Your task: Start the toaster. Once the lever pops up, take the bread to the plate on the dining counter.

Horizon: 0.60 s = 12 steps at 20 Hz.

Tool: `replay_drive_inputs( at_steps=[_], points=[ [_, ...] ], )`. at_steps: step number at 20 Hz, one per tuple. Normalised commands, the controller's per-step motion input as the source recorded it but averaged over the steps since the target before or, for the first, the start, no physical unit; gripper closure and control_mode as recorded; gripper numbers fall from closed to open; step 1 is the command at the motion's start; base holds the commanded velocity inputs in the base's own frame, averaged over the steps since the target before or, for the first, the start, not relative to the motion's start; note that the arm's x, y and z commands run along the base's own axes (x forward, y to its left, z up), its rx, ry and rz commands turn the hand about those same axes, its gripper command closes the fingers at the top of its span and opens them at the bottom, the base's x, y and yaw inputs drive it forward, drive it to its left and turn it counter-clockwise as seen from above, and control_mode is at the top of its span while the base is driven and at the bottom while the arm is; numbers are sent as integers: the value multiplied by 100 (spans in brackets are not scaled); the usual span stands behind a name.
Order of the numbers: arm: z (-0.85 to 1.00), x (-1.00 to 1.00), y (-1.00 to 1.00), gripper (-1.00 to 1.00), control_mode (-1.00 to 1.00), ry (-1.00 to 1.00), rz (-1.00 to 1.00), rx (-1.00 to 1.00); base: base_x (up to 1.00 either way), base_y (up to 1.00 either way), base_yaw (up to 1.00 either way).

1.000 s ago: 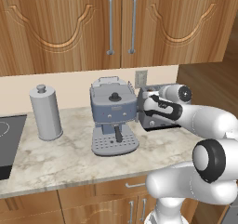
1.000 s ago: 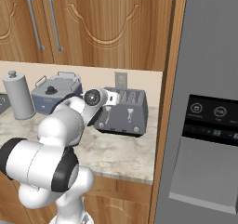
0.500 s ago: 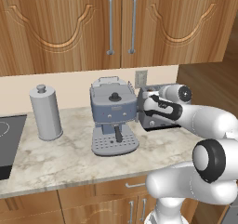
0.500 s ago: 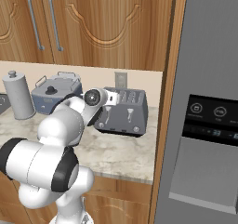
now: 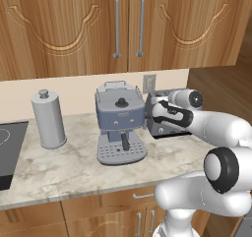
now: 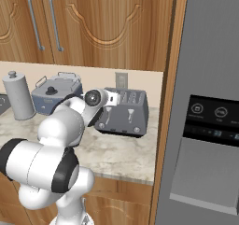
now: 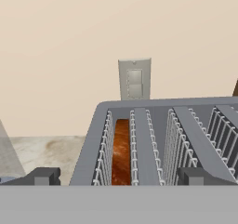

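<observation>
Hovering at the near end of the toaster [image 7: 153, 139], the pincer [image 7: 118, 176] is spread wide and grasps nothing, its two dark tips at the bottom of the hand view, one on each side of the leftmost slots. The bread [image 7: 122, 151] sits down inside the leftmost slot, between wire guides. The toaster stands on the marbled table [image 5: 64, 167], just right of the blue-grey espresso machine [image 5: 119, 120], below a wall outlet [image 7: 135, 79]; a steel canister [image 5: 48, 118] stands farther left
</observation>
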Motion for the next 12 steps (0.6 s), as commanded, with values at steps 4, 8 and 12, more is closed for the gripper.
replay_drive_inputs(
  at_steps=[4, 8, 12],
  points=[
    [0, 0, 0, -100, -100, 0, 0, 0, 0, 0, 0],
    [0, 0, 0, -100, -100, 0, 0, 0, 0, 0, 0],
    [0, 0, 0, -100, -100, 0, 0, 0, 0, 0, 0]
  ],
)
